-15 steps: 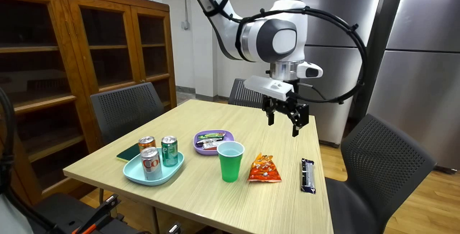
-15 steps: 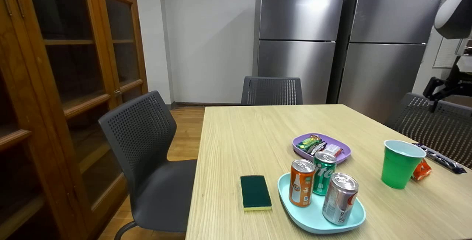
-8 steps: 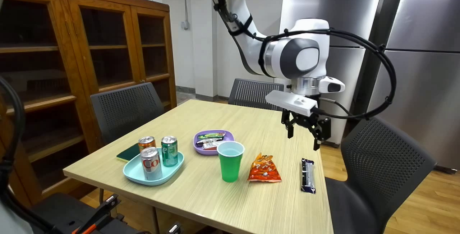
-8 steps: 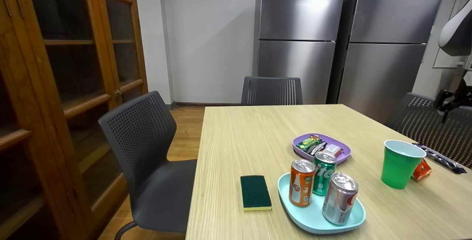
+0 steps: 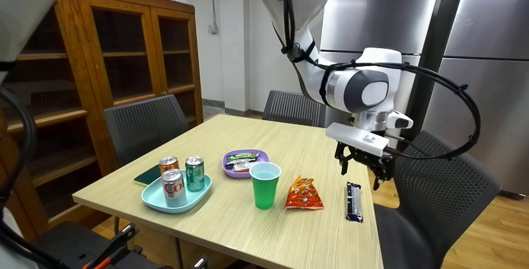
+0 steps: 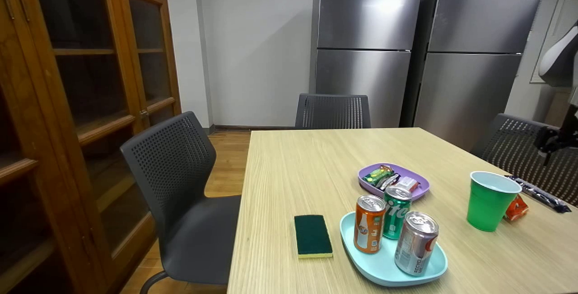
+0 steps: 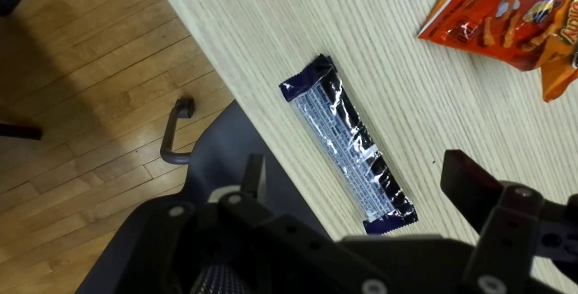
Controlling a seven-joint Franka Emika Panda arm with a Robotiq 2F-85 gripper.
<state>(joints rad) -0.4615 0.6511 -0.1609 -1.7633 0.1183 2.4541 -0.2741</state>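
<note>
Gripper (image 5: 360,177): It hangs above the right edge of the table (image 5: 264,240), with its two fingers (image 7: 469,185) wide apart.
Wrapped bar (image 5: 354,202): It lies flat near the table's right edge, below the gripper and apart from it; it is dark and shiny.
Snack bag (image 5: 303,194): Orange and red, it sits near the bar, on its left.
Green cup (image 5: 265,188): It stands upright, left of the bag.
Purple tray (image 6: 422,189): Farther back on the left, it holds small wrapped treats (image 6: 384,177).
Blue tray (image 6: 377,264): It sits left of the cup and holds three cans (image 6: 396,221), standing up.
Sponge (image 6: 313,235): It lies left of the blue tray.
</note>
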